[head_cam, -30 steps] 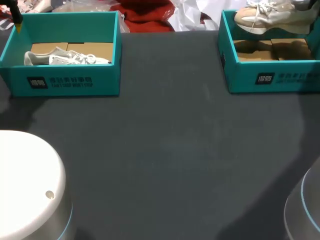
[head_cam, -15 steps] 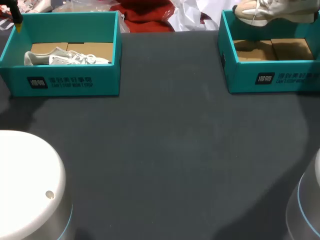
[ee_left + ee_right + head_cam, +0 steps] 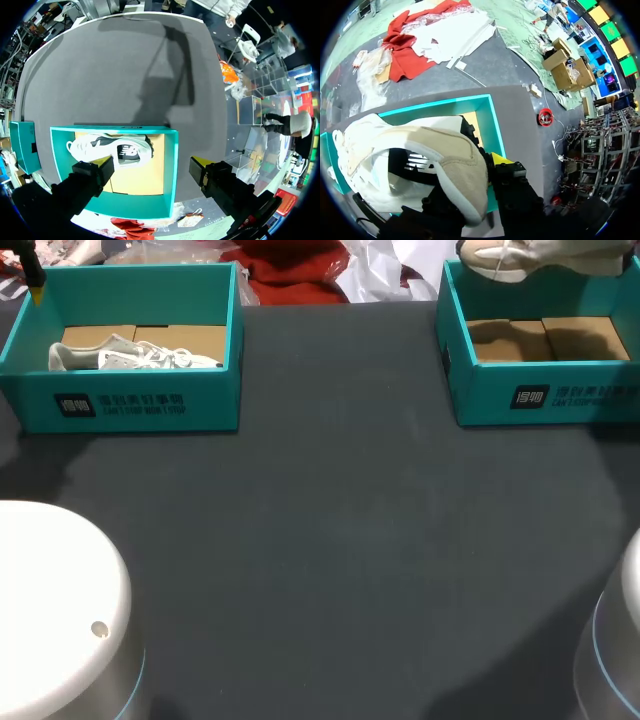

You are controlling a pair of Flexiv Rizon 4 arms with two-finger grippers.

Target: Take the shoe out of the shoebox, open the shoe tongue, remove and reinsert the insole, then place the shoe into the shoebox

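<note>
A beige shoe (image 3: 530, 254) hangs above the right teal shoebox (image 3: 560, 395), partly cut off by the edge of the head view. In the right wrist view my right gripper (image 3: 467, 172) is shut on the heel collar of this beige shoe (image 3: 420, 150), one yellow fingertip (image 3: 500, 160) showing beside it, with the shoebox (image 3: 490, 125) below. A white shoe (image 3: 130, 356) lies on its side in the left teal shoebox (image 3: 140, 405). My left gripper (image 3: 150, 170) hovers open high over that box (image 3: 174, 170) and the white shoe (image 3: 110, 149); its yellow fingertip (image 3: 37, 292) shows at the box's far left corner.
The dark grey table (image 3: 340, 540) stretches between and in front of the two boxes. My arms' rounded white bases stand at the near left (image 3: 60, 620) and near right (image 3: 615, 640) corners. Brown cardboard lines the floor of the right box (image 3: 540, 338).
My right gripper has lifted the beige shoe higher above the right box, so less of it shows in the head view. The left arm and the white shoe have not moved.
</note>
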